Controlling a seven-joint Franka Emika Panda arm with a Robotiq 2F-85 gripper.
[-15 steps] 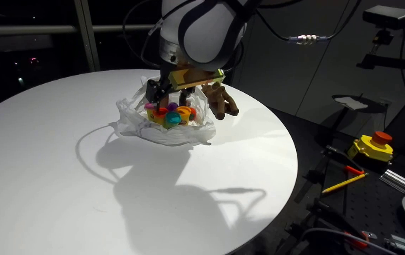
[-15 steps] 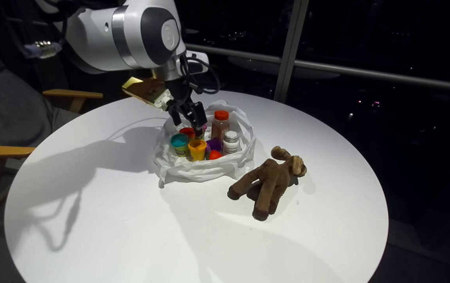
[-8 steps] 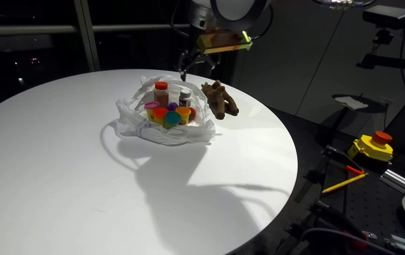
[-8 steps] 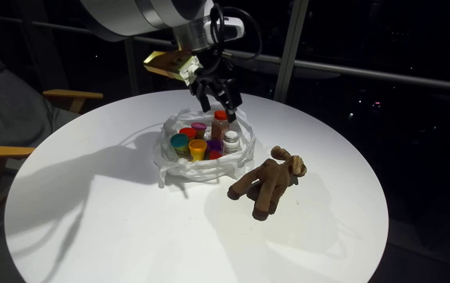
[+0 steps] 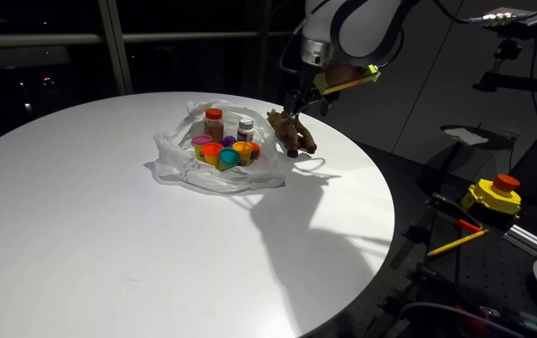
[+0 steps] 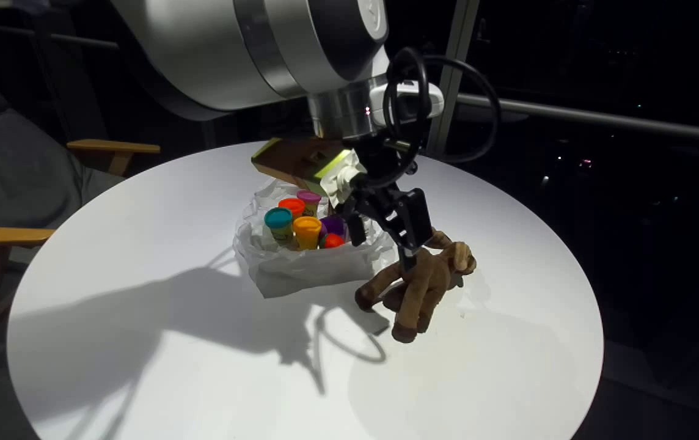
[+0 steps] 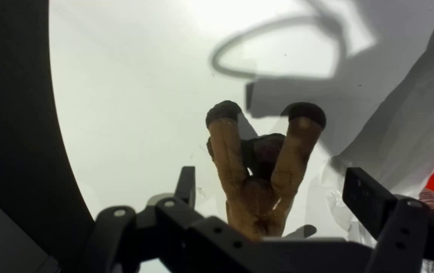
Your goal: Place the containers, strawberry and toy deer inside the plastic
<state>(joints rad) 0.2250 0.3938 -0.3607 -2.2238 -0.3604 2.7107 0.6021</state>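
Note:
The brown toy deer (image 6: 421,281) lies on the white table. My gripper (image 7: 274,193) is open above it; in the wrist view the deer's body shows between the spread fingers, with gaps on both sides. Beside the deer sits the whitish plastic (image 5: 174,148), a crumpled bag spread open. Inside it stand a red-lidded brown jar (image 5: 213,124), a white-capped bottle (image 5: 245,130), a teal-lidded cup (image 6: 280,225), an orange cup (image 6: 307,232), a red-lidded cup (image 6: 291,208), a pink-lidded cup (image 6: 309,200), a purple container (image 6: 332,226) and the red strawberry (image 6: 332,241).
The round table's edge (image 7: 59,127) runs close to the deer. A yellow box (image 5: 346,80) is fixed on the wrist. Beyond the table are a chair (image 6: 13,244) and a dark side surface with a yellow-and-red stop button (image 5: 493,195).
My gripper has risen out of the bag, moved across toward the deer and come down over it, staying open. Containers and deer have kept their places; the bag's near rim has shifted slightly.

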